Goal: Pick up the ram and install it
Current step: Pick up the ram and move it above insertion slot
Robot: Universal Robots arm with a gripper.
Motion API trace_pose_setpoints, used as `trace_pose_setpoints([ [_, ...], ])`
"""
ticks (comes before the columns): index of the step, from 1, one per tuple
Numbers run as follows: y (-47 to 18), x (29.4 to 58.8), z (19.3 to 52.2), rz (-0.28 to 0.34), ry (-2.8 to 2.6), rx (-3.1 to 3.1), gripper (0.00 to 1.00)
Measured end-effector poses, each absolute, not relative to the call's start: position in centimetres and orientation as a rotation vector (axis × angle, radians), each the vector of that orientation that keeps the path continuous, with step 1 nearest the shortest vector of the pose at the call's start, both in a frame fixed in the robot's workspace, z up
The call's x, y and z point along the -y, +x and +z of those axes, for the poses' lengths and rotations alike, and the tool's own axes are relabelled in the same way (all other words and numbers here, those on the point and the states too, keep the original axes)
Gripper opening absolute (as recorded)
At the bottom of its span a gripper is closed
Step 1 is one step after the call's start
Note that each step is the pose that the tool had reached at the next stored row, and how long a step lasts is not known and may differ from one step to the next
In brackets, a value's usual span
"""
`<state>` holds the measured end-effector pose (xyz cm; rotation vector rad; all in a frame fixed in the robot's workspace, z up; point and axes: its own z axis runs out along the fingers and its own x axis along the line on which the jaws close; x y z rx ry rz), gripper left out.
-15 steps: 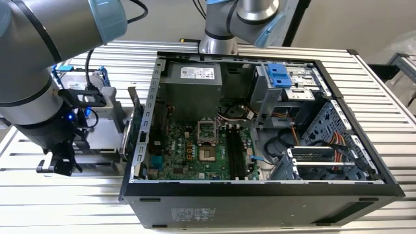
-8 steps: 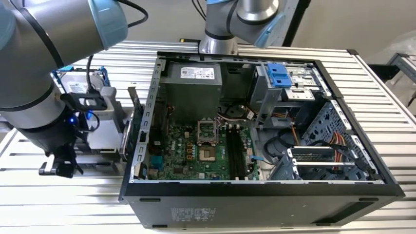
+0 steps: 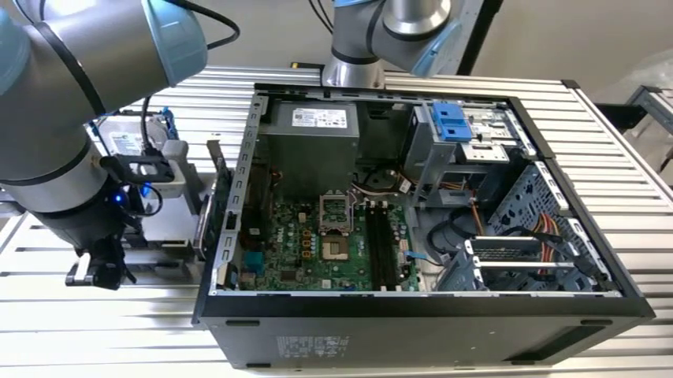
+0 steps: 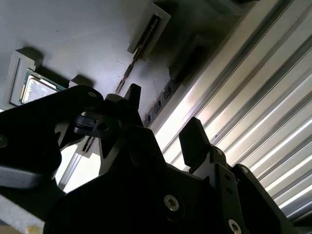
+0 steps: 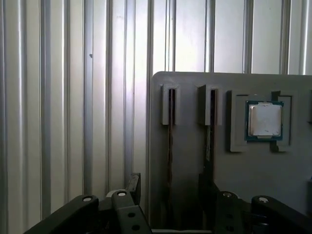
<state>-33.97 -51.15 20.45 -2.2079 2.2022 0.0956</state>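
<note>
First wrist view: end effector point(image 5: 169, 189), jaws apart, hangs by the ram point(image 5: 170, 146) and a chip point(image 5: 264, 120) in a grey tray point(image 5: 190, 161); exterior view takes in the open computer point(image 3: 421, 327) alongside.

Mid-frame in the exterior view, on ribbed silver metal table point(image 3: 105, 346): open black computer case point(image 3: 421, 327), green motherboard point(image 3: 305, 252) inside. Beside it, at frame's left, grey plastic tray point(image 5: 190, 146); thin long ram stick point(image 5: 170, 146) in slot, square silver processor chip point(image 5: 264, 120) in neighbouring recess.

Silver arm point(image 3: 47, 134), blue joint caps point(image 3: 173, 38), black cables point(image 3: 232, 26), black pincer point(image 4: 163, 112)
</note>
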Motion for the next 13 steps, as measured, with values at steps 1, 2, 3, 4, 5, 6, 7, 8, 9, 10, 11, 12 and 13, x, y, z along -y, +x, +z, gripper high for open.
trace_pose_setpoints([
  [1, -33.99, 51.15, 20.34, 0.096, -2.208, -2.202, 1.00],
  [2, -34.00, 51.15, 20.24, 0.096, -2.208, -2.202, 1.00],
  [3, -34.02, 51.15, 20.14, 0.096, -2.208, -2.202, 1.00],
  [4, -34.03, 51.15, 20.05, 0.096, -2.208, -2.202, 1.00],
  [5, -34.04, 51.15, 19.96, 0.096, -2.208, -2.202, 1.00],
  [6, -34.05, 51.15, 19.86, 0.096, -2.208, -2.202, 1.00],
  [7, -34.05, 51.15, 19.79, 0.096, -2.208, -2.202, 1.00],
  [8, -34.06, 51.15, 19.71, 0.096, -2.208, -2.202, 1.00],
  [9, -34.06, 51.15, 19.64, 0.096, -2.208, -2.202, 1.00],
  [10, -34.06, 51.15, 19.59, 0.096, -2.208, -2.202, 1.00],
  [11, -34.07, 51.15, 19.57, 0.096, -2.208, -2.202, 1.00],
  [12, -34.07, 51.15, 19.57, 0.095, -2.208, -2.202, 1.00],
  [13, -34.06, 51.15, 19.57, 0.095, -2.208, -2.202, 1.00],
])
